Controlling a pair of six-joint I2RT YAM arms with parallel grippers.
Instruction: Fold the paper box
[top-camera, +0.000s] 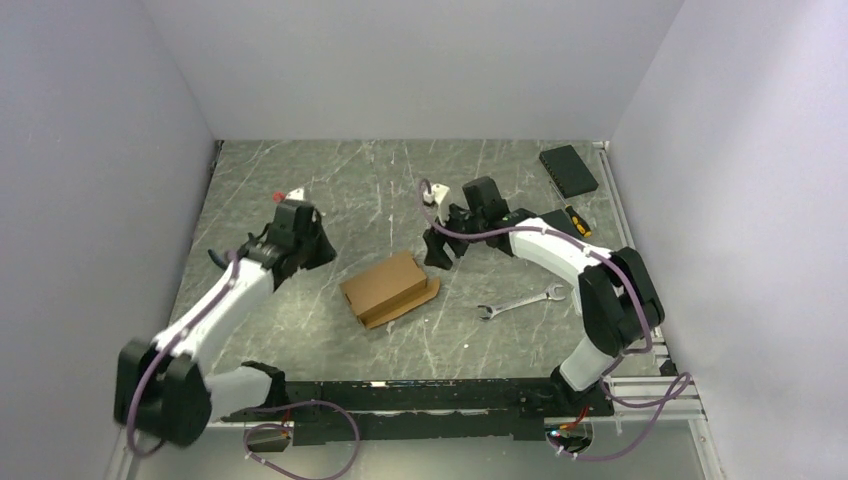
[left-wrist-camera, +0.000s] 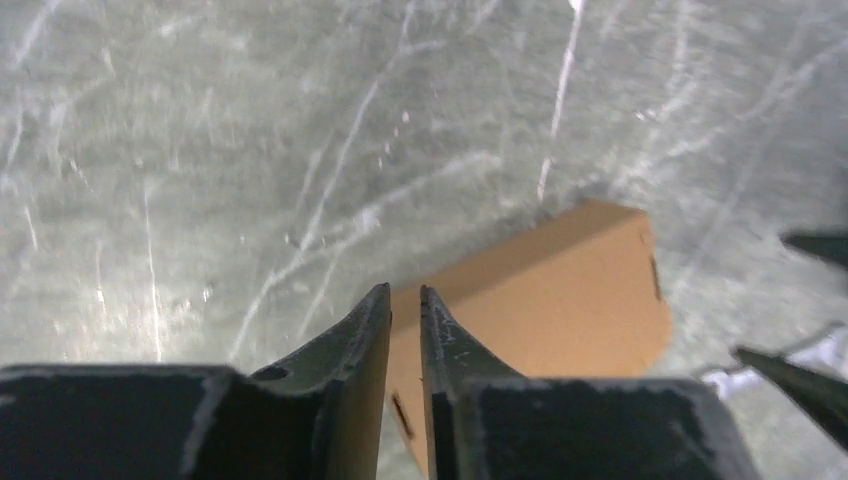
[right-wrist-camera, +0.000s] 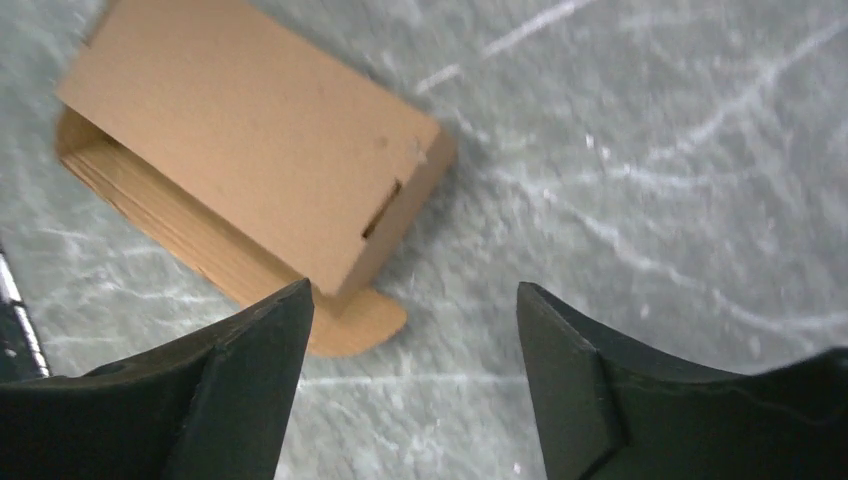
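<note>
Now right gripper (right-wrist-camera: 412, 288) wide apart and empty near the paper box (right-wrist-camera: 250, 140), left gripper (left-wrist-camera: 405, 290) barely parted, empty.

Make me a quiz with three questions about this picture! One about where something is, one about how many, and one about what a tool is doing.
1. Where does the paper box lie?
A. in the middle of the table
B. in the far right corner
C. leaning against the back wall

2. How many spanners are on the table?
A. none
B. three
C. one

3. How is the right tool?
A. shut on the box
B. open and empty
C. shut on a screwdriver

Answers:
1 A, the top view shows it mid-table.
2 C, a single one lies right of the box.
3 B, its jaws stand wide apart with nothing between.
</note>
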